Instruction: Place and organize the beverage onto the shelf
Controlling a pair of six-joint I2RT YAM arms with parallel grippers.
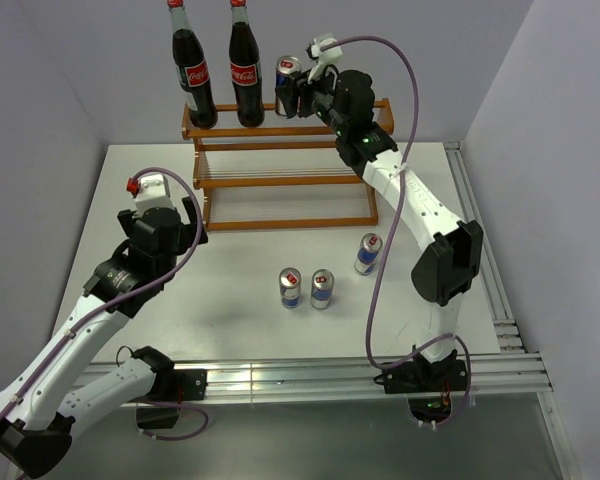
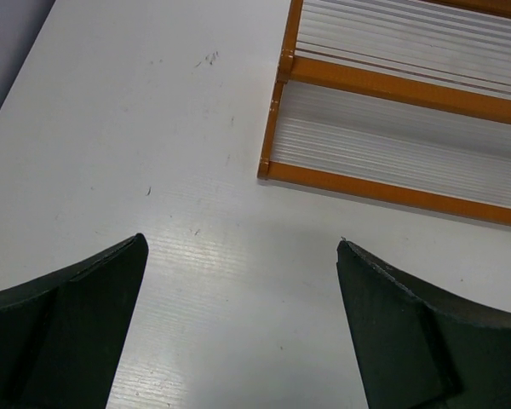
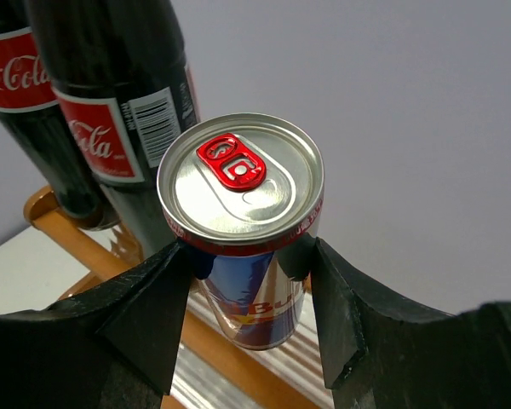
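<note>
Right gripper (image 3: 247, 254) pinches a Red Bull can (image 3: 240, 175) at the shelf's (image 1: 280, 222) top tier, beside two Coca-Cola bottles (image 1: 195, 75). Left gripper (image 2: 240, 245) hangs spread near the shelf's front-left corner.

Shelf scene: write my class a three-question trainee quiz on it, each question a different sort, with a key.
1. True or false: both bottles stand on the top tier of the shelf.
2. How many cans stand on the table?
3. The right gripper holds: A a bottle, B a can, C nothing.
Key: 1 true; 2 three; 3 B.
</note>
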